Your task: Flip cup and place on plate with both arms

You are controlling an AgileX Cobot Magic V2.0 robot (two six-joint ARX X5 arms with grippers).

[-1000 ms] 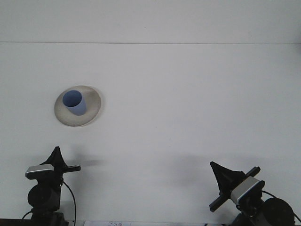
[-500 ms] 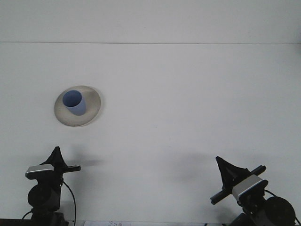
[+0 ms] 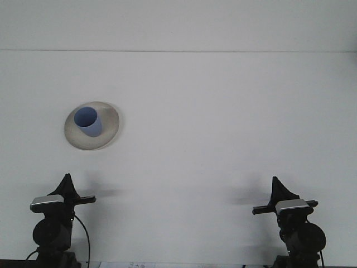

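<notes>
1. You have the blue cup (image 3: 88,121) standing mouth-up on the pale plate (image 3: 109,129), at the left of the white table (image 3: 223,128), well ahead of both arms

2. The cup sits toward the left half of the plate, leaning slightly, its open rim facing up toward you

3. Your left gripper (image 3: 67,181) rests low at the near left edge of the table, pointing forward; its tips meet in a single dark point, so it reads as closed, and it holds nothing

4. Your right gripper (image 3: 276,184) sits low at the near right edge, also pointing forward; its tips come together in one point as well, closed and empty

5. Both grippers are well apart from the cup and plate; the left one is the nearer, roughly in line below the plate

6. Each wrist carries a grey camera block with a black crossbar; you can read no brand, label or writing on them, on the cup, or on the plate
</notes>
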